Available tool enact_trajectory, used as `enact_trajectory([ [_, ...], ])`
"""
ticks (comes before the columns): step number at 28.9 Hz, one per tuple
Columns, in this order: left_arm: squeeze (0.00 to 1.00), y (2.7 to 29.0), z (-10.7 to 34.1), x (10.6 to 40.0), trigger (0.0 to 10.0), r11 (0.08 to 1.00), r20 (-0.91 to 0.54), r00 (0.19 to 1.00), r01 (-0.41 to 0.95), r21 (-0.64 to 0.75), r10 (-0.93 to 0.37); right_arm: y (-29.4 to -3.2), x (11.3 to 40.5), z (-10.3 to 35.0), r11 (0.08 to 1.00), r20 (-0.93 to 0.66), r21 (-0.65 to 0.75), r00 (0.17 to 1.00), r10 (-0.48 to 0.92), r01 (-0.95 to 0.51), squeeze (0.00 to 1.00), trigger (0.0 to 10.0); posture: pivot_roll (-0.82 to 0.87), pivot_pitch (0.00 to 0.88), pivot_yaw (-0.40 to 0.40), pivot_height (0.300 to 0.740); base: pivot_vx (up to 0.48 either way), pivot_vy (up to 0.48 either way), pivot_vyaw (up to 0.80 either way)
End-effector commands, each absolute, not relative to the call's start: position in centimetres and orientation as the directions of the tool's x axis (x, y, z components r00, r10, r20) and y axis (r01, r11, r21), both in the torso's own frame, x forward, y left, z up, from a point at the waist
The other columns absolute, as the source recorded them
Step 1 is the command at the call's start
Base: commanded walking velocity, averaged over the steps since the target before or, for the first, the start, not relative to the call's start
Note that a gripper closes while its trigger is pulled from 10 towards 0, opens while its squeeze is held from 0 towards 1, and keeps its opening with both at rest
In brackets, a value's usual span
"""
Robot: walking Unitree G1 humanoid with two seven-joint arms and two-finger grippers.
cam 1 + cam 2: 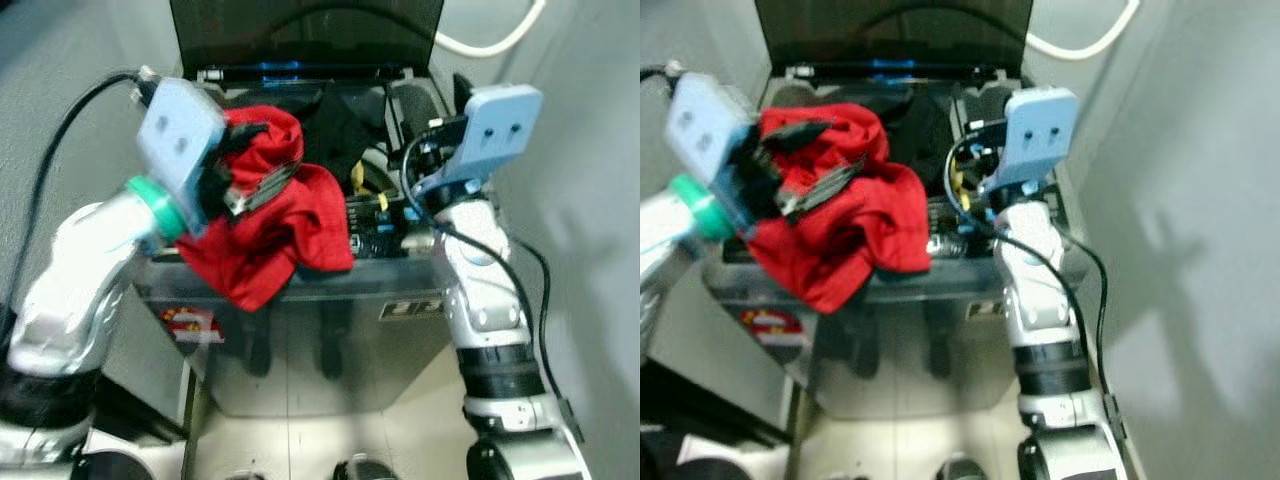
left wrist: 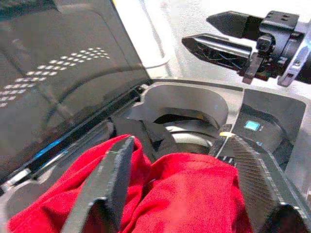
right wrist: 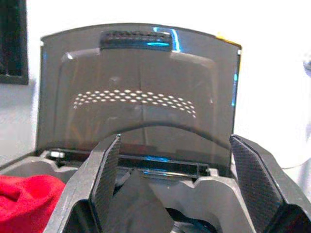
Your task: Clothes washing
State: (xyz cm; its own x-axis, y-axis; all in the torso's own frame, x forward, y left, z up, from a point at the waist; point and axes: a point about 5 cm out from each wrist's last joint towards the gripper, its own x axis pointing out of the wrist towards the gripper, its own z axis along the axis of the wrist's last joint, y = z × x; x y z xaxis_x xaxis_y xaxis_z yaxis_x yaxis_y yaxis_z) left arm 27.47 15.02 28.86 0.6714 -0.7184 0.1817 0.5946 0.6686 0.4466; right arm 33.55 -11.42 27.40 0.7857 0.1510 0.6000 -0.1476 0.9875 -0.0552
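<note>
A top-loading washing machine (image 1: 330,340) stands before me with its dark lid (image 1: 300,30) raised. A red garment (image 1: 270,230) lies bunched over the left of its top and hangs down over the front edge. My left gripper (image 2: 180,141) is open. Its fingers (image 2: 112,184) stand wide apart with the red cloth bulging between them. A black garment (image 1: 340,130) lies in the drum opening behind the red one. Over the machine's right side hovers my right gripper (image 3: 175,138), open with nothing between its fingers, pointing toward the lid.
A white hose (image 1: 500,40) runs along the wall behind the machine. Grey walls close in on both sides. The control panel (image 1: 375,205) with yellow marks sits on the machine's right. Pale floor tiles (image 1: 300,440) show below the front.
</note>
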Motion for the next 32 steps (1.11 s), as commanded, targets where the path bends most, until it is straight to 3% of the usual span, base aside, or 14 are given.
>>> enact_trajectory([
  [1, 1.0, 15.2, 28.8, 26.8, 10.0, 0.67, 0.174, 0.674, 0.602, 0.435, -0.718, -11.0, 33.6, 27.3, 0.984, 0.6, -0.055, 0.782, 0.168, -0.169, 0.0, 10.0, 0.02, 0.035, 0.032, 0.726, 0.0, 0.0, 0.0],
  [2, 0.0, 15.6, 27.8, 26.5, 10.0, 0.683, 0.14, 0.696, 0.611, 0.402, -0.705, -10.9, 33.5, 27.3, 0.982, 0.599, -0.059, 0.781, 0.177, -0.177, 0.0, 10.0, 0.02, 0.035, 0.029, 0.726, 0.0, 0.0, 0.0],
  [3, 0.0, 15.6, 27.8, 26.5, 10.0, 0.683, 0.14, 0.696, 0.611, 0.402, -0.705, -10.9, 33.5, 27.3, 0.982, 0.599, -0.059, 0.781, 0.177, -0.177, 0.0, 10.0, 0.02, 0.035, 0.029, 0.726, 0.0, 0.0, 0.0],
  [6, 0.0, 17.2, 24.6, 27.2, 10.0, 0.768, 0.07, 0.795, 0.554, 0.321, -0.602, -10.8, 33.5, 27.1, 0.98, 0.593, -0.062, 0.783, 0.187, -0.187, 0.0, 10.0, 0.02, 0.032, 0.023, 0.726, 0.0, 0.0, 0.0],
  [13, 0.0, 17.0, 22.3, 28.8, 10.0, 0.787, 0.032, 0.797, 0.587, 0.187, -0.603, -10.6, 33.5, 27.0, 0.979, 0.59, -0.062, 0.784, 0.194, -0.195, 0.0, 10.0, 0.01, 0.026, 0.023, 0.726, 0.0, 0.0, 0.0],
  [16, 0.0, 18.2, 21.2, 30.3, 10.0, 0.82, -0.026, 0.825, 0.564, 0.102, -0.564, -10.5, 33.4, 27.2, 0.978, 0.599, -0.065, 0.777, 0.196, -0.196, 0.0, 10.0, -0.01, 0.019, 0.025, 0.726, 0.0, 0.0, 0.0],
  [23, 0.0, 18.7, 20.3, 30.9, 10.0, 0.79, -0.015, 0.79, 0.614, 0.016, -0.613, -10.6, 33.4, 27.1, 0.978, 0.597, -0.066, 0.778, 0.196, -0.196, 0.0, 10.0, -0.01, 0.018, 0.022, 0.726, 0.0, 0.0, 0.0],
  [24, 0.0, 18.7, 20.3, 30.9, 8.7, 0.787, -0.012, 0.787, 0.617, 0.014, -0.617, -10.6, 33.4, 27.1, 0.978, 0.597, -0.066, 0.778, 0.196, -0.196, 0.0, 10.0, -0.02, 0.018, 0.023, 0.726, 0.0, 0.0, 0.0],
  [25, 0.0, 18.4, 20.5, 30.7, 0.0, 0.771, -0.002, 0.771, 0.637, 0.016, -0.637, -10.6, 33.3, 27.2, 0.978, 0.599, -0.067, 0.776, 0.196, -0.196, 0.0, 10.0, -0.02, 0.018, 0.027, 0.726, 0.0, 0.0, 0.0],
  [32, 0.0, 17.7, 21.1, 30.0, 0.0, 0.732, 0.027, 0.732, 0.681, 0.015, -0.681, -10.6, 33.3, 27.3, 0.979, 0.602, -0.066, 0.775, 0.193, -0.192, 0.0, 10.0, -0.02, 0.021, 0.028, 0.726, 0.0, 0.0, 0.0],
])
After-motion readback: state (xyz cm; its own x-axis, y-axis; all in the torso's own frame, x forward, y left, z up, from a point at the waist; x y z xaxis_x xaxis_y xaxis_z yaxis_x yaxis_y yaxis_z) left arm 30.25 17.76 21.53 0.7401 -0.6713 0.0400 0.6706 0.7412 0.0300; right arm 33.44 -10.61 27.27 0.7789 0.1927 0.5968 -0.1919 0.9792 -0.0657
